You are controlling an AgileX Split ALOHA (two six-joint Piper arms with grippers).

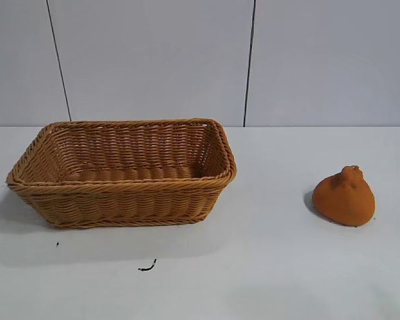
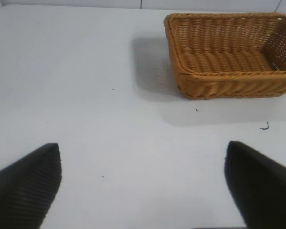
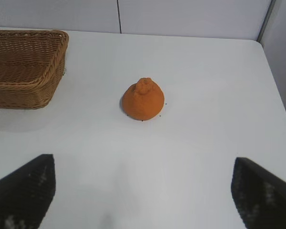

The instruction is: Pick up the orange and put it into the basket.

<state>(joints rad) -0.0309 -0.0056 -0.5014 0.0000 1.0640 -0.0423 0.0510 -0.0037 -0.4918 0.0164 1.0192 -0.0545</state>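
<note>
The orange (image 1: pixel 345 197) rests on the white table at the right, its knobby neck pointing up; the right wrist view shows the orange (image 3: pixel 143 99) too. The wicker basket (image 1: pixel 123 190) stands at the left with nothing in it, and its rim (image 2: pixel 174 47) appears in the left wrist view. My right gripper (image 3: pixel 144 164) is open, well short of the orange, with bare table between its fingers. My left gripper (image 2: pixel 143 151) is open over bare table, away from the basket. Neither arm shows in the exterior view.
A small dark scrap (image 1: pixel 147 267) lies on the table in front of the basket. A grey panelled wall (image 1: pixel 253 60) runs behind the table. The table's side edge (image 3: pixel 276 86) lies beyond the orange.
</note>
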